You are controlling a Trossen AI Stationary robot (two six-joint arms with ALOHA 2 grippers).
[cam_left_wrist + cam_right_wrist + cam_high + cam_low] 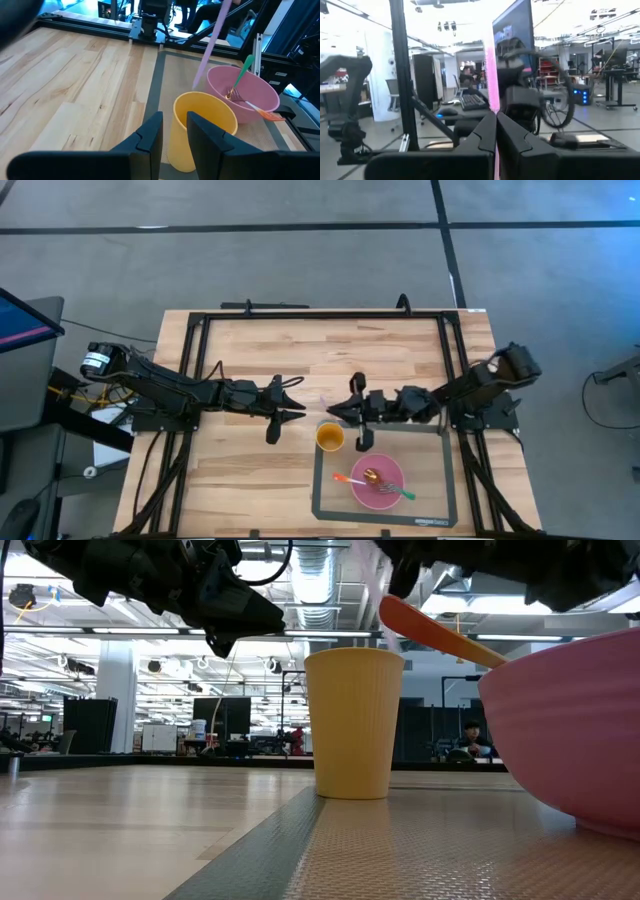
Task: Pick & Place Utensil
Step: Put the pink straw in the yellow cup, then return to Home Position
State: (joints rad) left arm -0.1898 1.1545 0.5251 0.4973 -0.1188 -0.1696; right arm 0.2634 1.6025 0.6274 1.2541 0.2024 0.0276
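One pink utensil (pixel 490 75) is standing clamped between the closed right fingers (pixel 496 131), poised beside and above the yellow cup (pixel 330 437), awaiting lowering into it, while the left fingers (pixel 175 132) are hovering slightly parted nearby.

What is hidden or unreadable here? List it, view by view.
- High view: the pink utensil in the right gripper is too small to name.
- Right wrist view: its held end is hidden between the fingers.
- Low view: the pink bowl is cut off by the edge, its contents behind its wall.
- Left wrist view: the yellow cup's right side sits partly behind a left gripper finger.
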